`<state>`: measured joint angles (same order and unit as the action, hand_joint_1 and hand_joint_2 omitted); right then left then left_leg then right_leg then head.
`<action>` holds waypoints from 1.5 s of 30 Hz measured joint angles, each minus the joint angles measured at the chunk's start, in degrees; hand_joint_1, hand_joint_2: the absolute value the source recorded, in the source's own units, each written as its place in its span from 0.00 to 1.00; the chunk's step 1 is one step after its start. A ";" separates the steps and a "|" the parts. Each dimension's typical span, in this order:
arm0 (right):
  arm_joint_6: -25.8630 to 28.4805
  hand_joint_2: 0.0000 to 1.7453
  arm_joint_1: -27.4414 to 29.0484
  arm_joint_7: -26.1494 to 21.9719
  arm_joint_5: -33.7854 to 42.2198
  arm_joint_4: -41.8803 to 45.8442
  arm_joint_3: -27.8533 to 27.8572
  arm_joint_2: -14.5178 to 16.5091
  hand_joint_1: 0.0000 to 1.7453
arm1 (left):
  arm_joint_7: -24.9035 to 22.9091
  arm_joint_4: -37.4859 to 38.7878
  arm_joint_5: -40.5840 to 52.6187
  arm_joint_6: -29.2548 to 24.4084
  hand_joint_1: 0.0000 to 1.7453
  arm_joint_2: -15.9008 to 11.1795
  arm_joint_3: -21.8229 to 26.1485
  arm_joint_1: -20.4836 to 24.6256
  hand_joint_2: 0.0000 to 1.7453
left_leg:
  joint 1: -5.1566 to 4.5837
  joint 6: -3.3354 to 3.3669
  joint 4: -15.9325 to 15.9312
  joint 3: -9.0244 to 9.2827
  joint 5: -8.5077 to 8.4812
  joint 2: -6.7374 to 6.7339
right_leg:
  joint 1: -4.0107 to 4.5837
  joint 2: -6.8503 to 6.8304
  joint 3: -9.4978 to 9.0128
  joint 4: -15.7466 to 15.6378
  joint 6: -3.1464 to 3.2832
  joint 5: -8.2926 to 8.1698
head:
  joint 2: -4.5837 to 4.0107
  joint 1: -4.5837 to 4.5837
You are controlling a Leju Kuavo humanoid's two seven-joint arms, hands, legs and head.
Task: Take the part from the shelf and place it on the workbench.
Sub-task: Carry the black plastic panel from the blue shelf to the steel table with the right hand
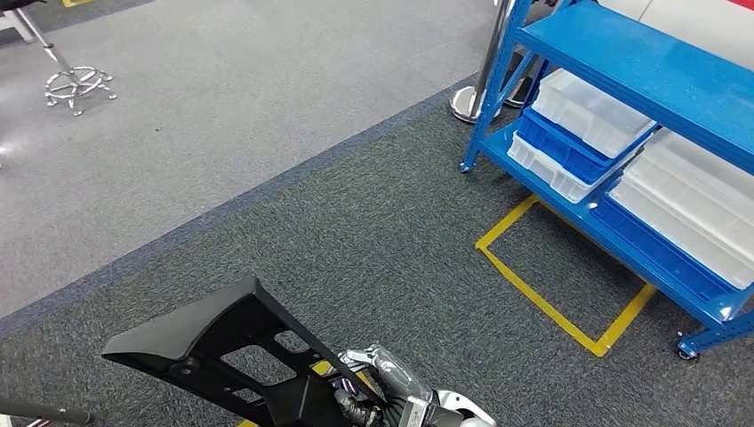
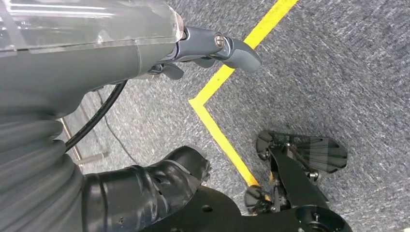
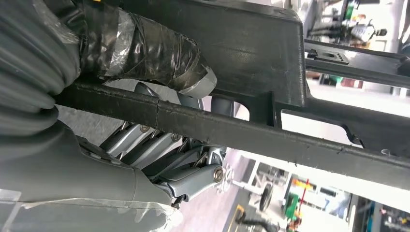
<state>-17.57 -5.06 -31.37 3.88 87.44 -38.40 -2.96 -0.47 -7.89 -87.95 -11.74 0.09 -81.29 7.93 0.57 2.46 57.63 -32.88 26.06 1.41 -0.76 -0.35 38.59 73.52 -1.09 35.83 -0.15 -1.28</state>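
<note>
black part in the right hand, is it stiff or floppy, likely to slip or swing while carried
Probably stiff: the black part holds its angular shape though it juts well past the right hand. Likely light for its size, given the cut-out openings. It may tend to swing, since the fingers wrap one thin bar near one end.

Part (image 1: 222, 342): matte black, cut-out openings along its frame. Right hand (image 1: 382, 387): grey with silver-grey fingers; thumb (image 3: 145, 50) wrapped in black and silvery tape. Left hand (image 2: 212, 48): grey. Shelf (image 1: 640, 71): bright blue, with bins (image 1: 591, 111) in translucent white and blue. Carpet (image 1: 373, 231): speckled dark grey, lighter grey beyond. Floor tape (image 1: 551, 307): yellow, marked as a rectangle.
</note>
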 joint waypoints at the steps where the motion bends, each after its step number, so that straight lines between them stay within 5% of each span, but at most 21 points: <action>1: 0.10 1.00 0.13 0.01 -0.07 0.00 0.00 -0.03 1.00 | 0.00 0.00 0.03 0.00 0.00 0.03 0.00 -0.01 1.00 | -0.03 -0.02 0.13 -0.02 0.02 0.69 | 0.00 0.10 0.10 0.03 0.03 -0.82 | 0.00 0.01; 4: 0.52 1.00 0.24 0.01 -0.41 0.03 0.01 -0.05 1.00 | -0.02 0.00 0.09 0.00 0.00 0.30 0.00 0.02 1.00 | -0.07 -0.35 0.76 -0.14 0.27 2.73 | -0.06 2.14 -3.89 -8.94 0.58 -6.29 | 0.00 0.00; 7: 0.61 1.00 0.32 0.04 -0.62 0.16 0.06 -0.05 1.00 | -0.03 0.00 0.05 -0.01 0.00 0.57 0.00 0.25 1.00 | 0.14 -1.29 1.14 -0.89 0.21 4.43 | 0.08 4.58 -5.74 -13.55 1.12 -7.37 | 0.00 0.04; 9: 0.40 1.00 0.01 0.14 -0.64 0.17 0.09 0.08 1.00 | 0.06 0.01 -0.08 -0.02 0.00 0.53 0.01 0.27 1.00 | 0.39 -2.08 1.15 -1.28 0.11 4.98 | 0.05 3.53 -5.91 -14.16 1.61 -7.68 | 0.00 0.05; 11: -0.09 1.00 -0.70 0.32 -0.52 0.05 0.09 0.49 1.00 | 0.29 0.03 -0.36 0.02 0.00 0.44 0.05 0.35 1.00 | 0.27 -2.74 3.15 -2.31 1.42 3.02 | -0.27 2.22 -6.29 -14.90 2.28 -8.00 | 0.00 0.19; 14: -0.70 1.00 -1.60 0.70 -0.30 -0.32 0.09 1.25 1.00 | 0.61 0.04 -0.82 0.18 0.00 0.31 0.26 0.54 1.00 | 0.37 -3.61 12.76 -7.03 6.25 -0.34 | -0.22 -0.17 -6.48 -15.14 2.82 -7.96 | 0.00 0.38; 16: -0.87 1.00 -1.82 0.93 -0.27 -0.69 0.09 1.49 1.00 | 0.67 0.04 -1.02 0.27 0.00 0.13 0.34 0.38 1.00 | 0.56 -3.96 16.11 -8.69 6.79 -0.86 | -0.19 -1.74 -6.50 -15.05 2.80 -7.79 | 0.00 0.38; 17: -0.93 1.00 -1.91 1.02 -0.27 -0.85 0.08 1.58 1.00 | 0.67 0.04 -1.08 0.32 0.00 0.00 0.37 0.23 1.00 | 0.64 -4.03 14.80 -7.97 5.59 -1.12 | -0.21 -2.44 -6.53 -14.98 2.72 -7.67 | 0.00 0.39; 20: -1.04 1.00 -2.34 1.08 -0.20 -0.99 0.07 2.04 1.00 | 0.62 0.06 -1.16 0.36 0.00 -0.55 0.41 -0.02 1.00 | 0.56 -3.73 3.82 -2.26 0.78 -3.60 | -0.11 -4.05 -6.79 -14.63 2.09 -7.15 | 0.00 0.37; 22: -1.06 1.00 -2.72 1.10 -0.03 -1.00 0.06 2.31 1.00 | 0.54 0.07 -1.23 0.31 0.00 -0.78 0.45 0.00 1.00 | 0.24 -2.99 0.92 -0.91 0.18 -4.61 | 0.21 -4.85 -6.93 -14.55 1.51 -6.95 | 0.00 0.34; 24: -1.07 1.00 -2.99 1.14 0.13 -1.01 0.05 2.45 1.00 | 0.48 0.08 -1.30 0.16 0.00 -1.03 0.49 -0.15 1.00 | 0.13 -2.15 0.83 -0.95 0.04 -3.72 | 0.34 -5.58 -7.19 -14.77 0.87 -6.89 | 0.00 0.32; 27: -1.08 1.00 -3.26 1.19 0.23 -1.02 0.03 2.61 1.00 | 0.47 0.11 -1.33 -0.01 0.00 -1.26 0.54 -0.24 1.00 | 0.47 -0.96 0.04 -0.59 -0.46 -2.16 | -0.03 -2.88 -6.11 -11.40 0.03 -4.31 | 0.00 0.26; 29: -1.08 1.00 -3.21 1.20 0.28 -1.18 0.02 2.56 1.00 | 0.47 0.11 -1.33 -0.02 0.00 -1.36 0.60 -0.13 1.00 | 0.41 -0.52 -0.02 -0.65 -0.57 -1.09 | -0.09 -0.47 -2.55 -4.06 -0.03 -0.73 | 0.00 0.22; 31: -1.08 1.00 -3.06 1.23 0.29 -1.45 0.01 2.51 1.00 | 0.47 0.11 -1.33 -0.02 0.00 -1.45 0.68 -0.16 1.00 | 0.24 -0.40 0.09 -0.69 -0.58 0.27 | -0.03 0.12 0.37 1.13 0.03 0.32 | 0.00 0.22; 33: -1.08 1.00 -3.05 1.25 0.29 -1.57 0.00 2.51 1.00 | 0.47 0.11 -1.33 -0.02 0.00 -1.50 0.75 -0.23 1.00 | 0.11 -0.44 0.31 -0.66 -0.53 1.74 | 0.00 0.57 -0.47 -1.82 0.39 -2.94 | 0.00 0.22; 35: -1.08 1.00 -3.13 1.25 0.29 -1.59 0.00 2.51 1.00 | 0.47 0.11 -1.33 -0.02 0.00 -1.48 0.79 -0.16 1.00 | -0.03 -0.64 0.66 -0.76 -0.40 3.08 | 0.01 2.54 -3.63 -9.43 1.07 -6.87 | 0.00 0.23; 37: -1.08 1.00 -3.20 1.25 0.29 -1.59 0.00 2.50 1.00 | 0.47 0.11 -1.33 -0.02 0.00 -1.45 0.80 -0.07 1.00 | 0.01 -1.17 0.86 -1.09 -0.40 4.19 | 0.14 3.99 -5.36 -13.62 1.47 -8.10 | 0.00 0.23; 39: -1.09 1.00 -3.26 1.25 0.30 -1.58 0.00 2.52 1.00 | 0.47 0.13 -1.33 -0.02 0.00 -1.50 0.81 -0.20 1.00 | 0.18 -1.93 0.69 -1.42 -0.55 5.09 | 0.25 3.46 -5.56 -14.19 1.73 -8.10 | 0.00 0.22; 42: -1.13 1.00 -3.32 1.25 0.32 -1.58 -0.01 2.76 1.00 | 0.47 0.18 -1.33 -0.01 0.00 -1.77 0.81 -0.36 1.00 | 0.16 -2.75 3.42 -2.70 1.22 2.76 | -0.21 1.64 -6.24 -15.32 2.67 -8.56 | 0.00 0.37; 45: -1.22 1.00 -3.20 1.26 0.37 -1.61 -0.01 2.89 1.00 | 0.47 0.20 -1.33 0.05 0.00 -1.82 0.83 -0.17 1.00 | 0.50 -3.57 13.40 -7.58 6.02 -0.39 | -0.14 -0.63 -6.44 -15.45 3.07 -8.44 | 0.00 0.49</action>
<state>-18.79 -8.26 -30.11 4.25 85.83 -38.41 -0.07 0.00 -7.69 -89.29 -11.68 -1.73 -80.46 7.76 1.07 -1.11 71.03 -40.46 32.08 1.02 -0.90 -0.99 32.15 58.07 1.98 27.39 -0.15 -0.79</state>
